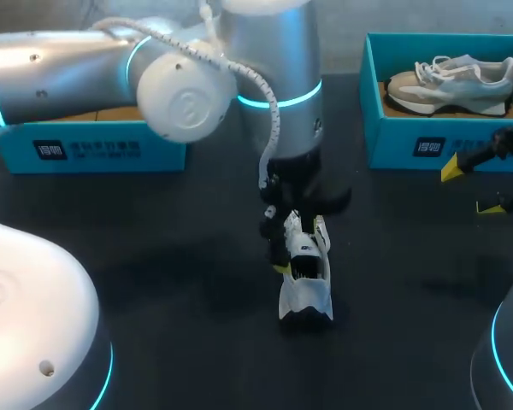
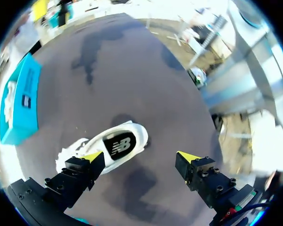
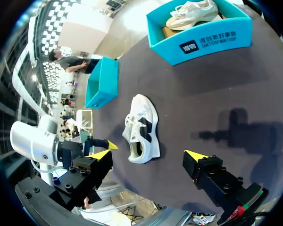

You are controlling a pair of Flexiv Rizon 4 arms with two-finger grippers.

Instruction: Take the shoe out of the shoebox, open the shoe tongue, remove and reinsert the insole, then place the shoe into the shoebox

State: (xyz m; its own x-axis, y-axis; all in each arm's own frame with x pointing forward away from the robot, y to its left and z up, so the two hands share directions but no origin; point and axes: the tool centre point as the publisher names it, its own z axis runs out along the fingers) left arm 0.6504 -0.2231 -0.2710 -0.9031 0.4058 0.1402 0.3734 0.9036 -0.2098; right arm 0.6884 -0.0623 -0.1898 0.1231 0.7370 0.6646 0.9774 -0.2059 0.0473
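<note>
**Fingers [image 2: 80, 172] spread on both grippers; white shoe [image 1: 306, 278] out on the tabletop [image 1: 154, 282]**

The fingers of the left gripper [image 2: 140, 158] are held wide apart and nothing is pinched between them. The left arm is brought in from the left and reaches past the middle, so its gripper hangs directly over the white shoe. In the left wrist view, one finger is seen over the laced front part of the shoe. Whether that finger touches it cannot be told. The heel end extends into the gap between the fingers, and the other finger is well clear of it. A dark insole is visible through the shoe's opening.

The fingers of the right gripper [image 1: 474, 190] are likewise spread, with nothing held. This gripper is positioned at the right side of the tabletop, just in front of the shoebox [image 1: 427, 145] and well apart from the white shoe. In the right wrist view, the white shoe is seen ahead of the gripper, standing on its sole.

The white shoe is placed near the middle of the dark tabletop, outside any box. A second shoe [image 1: 451, 84], pale beige and white, lies inside the teal shoebox at the far right. Another teal box [image 1: 85, 149] is set at the far left, partly hidden behind the left arm.
</note>
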